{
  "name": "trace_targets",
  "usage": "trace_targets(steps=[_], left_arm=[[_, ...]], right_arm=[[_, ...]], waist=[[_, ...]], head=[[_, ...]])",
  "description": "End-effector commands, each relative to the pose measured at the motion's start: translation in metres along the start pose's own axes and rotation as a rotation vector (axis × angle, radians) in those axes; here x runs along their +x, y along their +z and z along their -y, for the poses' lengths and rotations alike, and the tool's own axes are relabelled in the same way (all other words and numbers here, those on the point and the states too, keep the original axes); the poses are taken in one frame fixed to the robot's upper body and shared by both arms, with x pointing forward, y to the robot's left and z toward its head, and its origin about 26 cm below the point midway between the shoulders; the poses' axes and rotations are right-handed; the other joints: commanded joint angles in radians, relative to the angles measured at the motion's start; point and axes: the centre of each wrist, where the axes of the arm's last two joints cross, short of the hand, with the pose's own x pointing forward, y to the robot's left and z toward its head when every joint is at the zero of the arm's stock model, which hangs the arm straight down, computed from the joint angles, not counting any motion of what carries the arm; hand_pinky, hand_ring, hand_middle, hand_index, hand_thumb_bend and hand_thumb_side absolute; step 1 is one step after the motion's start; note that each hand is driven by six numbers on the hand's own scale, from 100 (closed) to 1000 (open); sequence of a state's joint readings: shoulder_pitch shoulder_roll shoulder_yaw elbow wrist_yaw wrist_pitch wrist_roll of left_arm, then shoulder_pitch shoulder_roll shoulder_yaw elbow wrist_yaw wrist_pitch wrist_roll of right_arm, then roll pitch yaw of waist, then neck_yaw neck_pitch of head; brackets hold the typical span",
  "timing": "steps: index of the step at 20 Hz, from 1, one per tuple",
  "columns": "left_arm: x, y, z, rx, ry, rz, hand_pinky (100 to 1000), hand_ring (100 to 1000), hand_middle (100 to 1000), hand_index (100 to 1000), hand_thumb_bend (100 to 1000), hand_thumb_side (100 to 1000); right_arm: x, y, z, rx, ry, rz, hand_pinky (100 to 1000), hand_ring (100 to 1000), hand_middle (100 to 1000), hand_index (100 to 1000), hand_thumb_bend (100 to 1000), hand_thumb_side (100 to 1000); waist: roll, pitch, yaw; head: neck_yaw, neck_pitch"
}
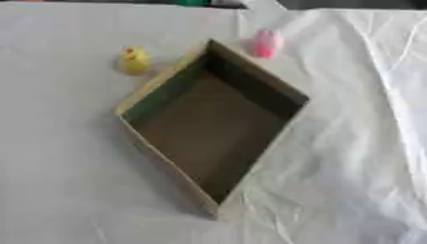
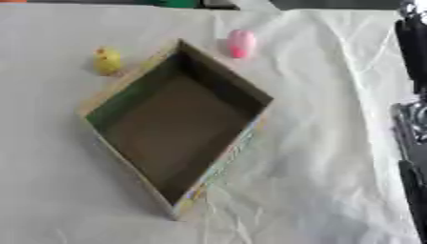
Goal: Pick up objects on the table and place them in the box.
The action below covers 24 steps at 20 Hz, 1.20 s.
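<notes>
An open cardboard box point(image 1: 275, 138), turned like a diamond, sits in the middle of the white-covered table, and nothing shows inside it. A small yellow duck-like toy point(image 1: 133, 60) stands just off the box's upper left wall. A pink toy point(image 1: 266, 44) lies just beyond the box's far corner. Black and silver parts of my right arm and hand point(image 2: 411, 52) run down the right edge of the right eye view, well to the right of the box and touching nothing. My left hand shows in no view.
A creased white cloth point(image 1: 359, 143) covers the table, with folds on the right side and near the box's front corner. Dark items point(image 1: 200, 3) line the far edge.
</notes>
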<state>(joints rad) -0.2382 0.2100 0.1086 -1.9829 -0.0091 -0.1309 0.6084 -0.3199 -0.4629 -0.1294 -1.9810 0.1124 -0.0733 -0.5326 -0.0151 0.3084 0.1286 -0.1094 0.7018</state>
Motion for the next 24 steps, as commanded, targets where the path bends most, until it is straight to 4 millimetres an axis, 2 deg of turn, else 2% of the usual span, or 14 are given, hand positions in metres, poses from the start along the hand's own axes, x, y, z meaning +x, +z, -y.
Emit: trace_targets(steps=[1, 5, 10, 15, 18, 22, 23, 24], left_arm=[[0.006, -0.004, 0.000, 0.001, 0.005, 0.028, 450, 572, 581, 760, 103, 1000], [0.006, -0.005, 0.000, -0.004, 0.005, 0.029, 451, 572, 581, 761, 104, 1000], [0.006, -0.004, 0.001, -0.015, 0.006, 0.026, 451, 573, 581, 761, 103, 1000], [0.006, -0.004, 0.001, -0.030, 0.008, 0.026, 451, 574, 582, 761, 102, 1000], [0.006, -0.003, 0.002, -0.041, 0.011, 0.022, 451, 574, 582, 761, 102, 1000], [0.006, -0.002, 0.003, -0.057, 0.017, 0.015, 452, 574, 582, 761, 102, 1000], [0.006, -0.001, 0.004, -0.061, 0.018, 0.013, 452, 574, 582, 761, 102, 1000], [0.006, -0.001, 0.004, -0.066, 0.020, 0.011, 452, 574, 582, 761, 102, 1000]], right_arm=[[0.007, -0.008, 0.004, 0.001, 0.006, 0.036, 766, 666, 549, 758, 100, 494], [0.014, -0.019, 0.004, 0.061, 0.045, 0.066, 754, 673, 554, 756, 100, 447], [0.034, -0.047, 0.002, 0.159, 0.157, 0.125, 736, 683, 567, 754, 100, 373], [0.055, -0.073, -0.002, 0.256, 0.292, 0.157, 733, 704, 587, 763, 100, 337], [0.056, -0.086, -0.008, 0.327, 0.360, 0.148, 731, 712, 595, 768, 100, 334], [0.048, -0.105, -0.019, 0.420, 0.439, 0.128, 723, 714, 596, 765, 100, 315], [0.045, -0.109, -0.022, 0.443, 0.460, 0.122, 719, 716, 597, 764, 100, 270], [0.041, -0.113, -0.026, 0.469, 0.486, 0.116, 719, 716, 599, 764, 100, 300]], waist=[[-0.001, -0.014, 0.001], [-0.003, -0.017, 0.002], [-0.005, -0.022, 0.012], [-0.004, -0.029, 0.020], [-0.003, -0.034, 0.024], [-0.005, -0.042, 0.034], [-0.006, -0.044, 0.037], [-0.008, -0.046, 0.040]], head=[[-0.002, -0.012], [-0.007, -0.008], [-0.019, -0.007], [-0.027, -0.001], [-0.032, 0.003], [-0.045, 0.008], [-0.048, 0.009], [-0.052, 0.010]])
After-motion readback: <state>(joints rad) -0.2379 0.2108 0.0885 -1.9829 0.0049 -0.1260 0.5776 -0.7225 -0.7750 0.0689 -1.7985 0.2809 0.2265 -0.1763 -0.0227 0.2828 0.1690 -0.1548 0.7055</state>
